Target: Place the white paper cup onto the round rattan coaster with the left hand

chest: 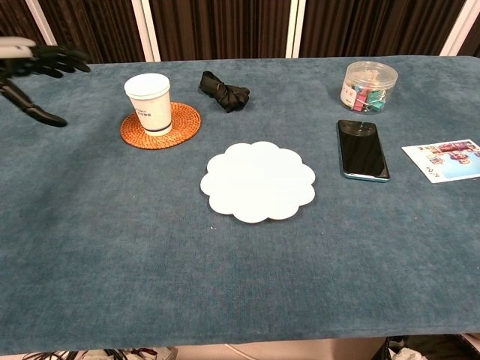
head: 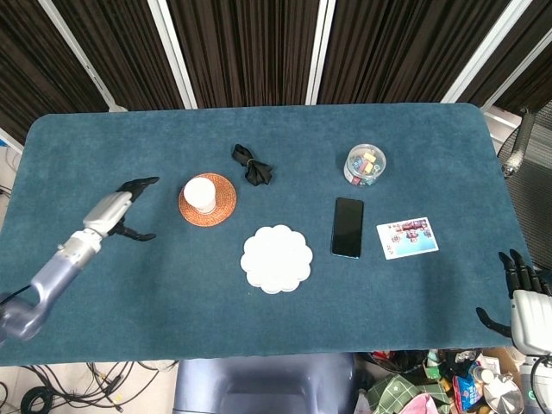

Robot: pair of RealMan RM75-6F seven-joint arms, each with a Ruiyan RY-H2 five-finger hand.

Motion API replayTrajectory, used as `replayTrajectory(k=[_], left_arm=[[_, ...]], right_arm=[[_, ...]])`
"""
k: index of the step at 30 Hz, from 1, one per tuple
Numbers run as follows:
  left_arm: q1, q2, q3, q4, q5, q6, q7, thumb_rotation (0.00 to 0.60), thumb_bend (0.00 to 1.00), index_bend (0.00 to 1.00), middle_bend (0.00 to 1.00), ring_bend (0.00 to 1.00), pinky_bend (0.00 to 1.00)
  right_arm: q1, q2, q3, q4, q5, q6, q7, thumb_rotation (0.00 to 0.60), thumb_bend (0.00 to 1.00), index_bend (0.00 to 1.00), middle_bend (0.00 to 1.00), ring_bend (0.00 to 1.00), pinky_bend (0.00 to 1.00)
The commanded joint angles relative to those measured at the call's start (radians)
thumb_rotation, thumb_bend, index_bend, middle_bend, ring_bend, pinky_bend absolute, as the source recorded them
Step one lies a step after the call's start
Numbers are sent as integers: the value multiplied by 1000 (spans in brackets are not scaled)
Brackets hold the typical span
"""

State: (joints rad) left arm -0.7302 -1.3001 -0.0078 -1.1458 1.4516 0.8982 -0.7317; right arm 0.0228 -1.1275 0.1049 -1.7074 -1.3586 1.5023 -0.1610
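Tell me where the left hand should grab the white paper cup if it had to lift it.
Probably the white paper cup's side wall, from its left: it stands upright on the round rattan coaster, and the open left hand is that side.

matt paper cup [chest: 149, 102], woven rattan coaster [chest: 181, 124], napped cloth table [chest: 225, 285]

Looks like lab or robot test room, not home. Table [head: 414, 293] wrapped in teal felt, filling centre of frame. Dark vertical blinds [head: 241, 52] with white frame bars [head: 321, 52] across top edge. Loose cables [head: 95, 379] on floor at lower left. Clutter of bags and packaging [head: 431, 388] at lower right. Grey office chair [head: 519, 142] at right edge. Staged assortment of small props spread over cloth.
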Motion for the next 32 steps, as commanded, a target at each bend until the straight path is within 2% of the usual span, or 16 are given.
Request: replayTrajectory(k=[1, 6, 10, 17, 23, 27, 32], left_arm=[[123, 187, 4, -247, -71, 131, 202, 600, 121, 11, 78, 0, 0], [224, 288, 43, -409, -75, 242, 343, 600, 121, 2, 74, 0, 0], [321, 317, 80, -470, -33, 360, 364, 600, 121, 0, 62, 0, 0], [471, 328, 135, -478, 58, 546, 396, 600, 120, 0, 56, 0, 0], [556, 314, 143, -463, 108, 665, 425, 600, 119, 0, 56, 0, 0], [586, 309, 143, -443, 128, 699, 410, 600, 120, 0, 56, 0, 0], [591, 329, 134, -457, 106, 667, 419, 600, 119, 0, 56, 0, 0]], right_arm=[[1, -1, -5, 4, -16, 4, -1, 600, 123, 37, 18, 128, 184], [1, -4, -12, 13, -38, 10, 0, 600, 120, 37, 18, 127, 179], [2, -6, -12, 17, -41, 9, -3, 600, 111, 37, 14, 123, 174], [8, -5, -15, 30, -53, 3, 6, 600, 106, 31, 11, 121, 168], [7, -5, -12, 31, -49, 4, 8, 600, 105, 31, 11, 121, 168], [8, -5, -11, 28, -48, 3, 7, 600, 106, 31, 11, 121, 168], [14, -12, -11, 18, -39, -9, -12, 600, 105, 31, 11, 121, 168]])
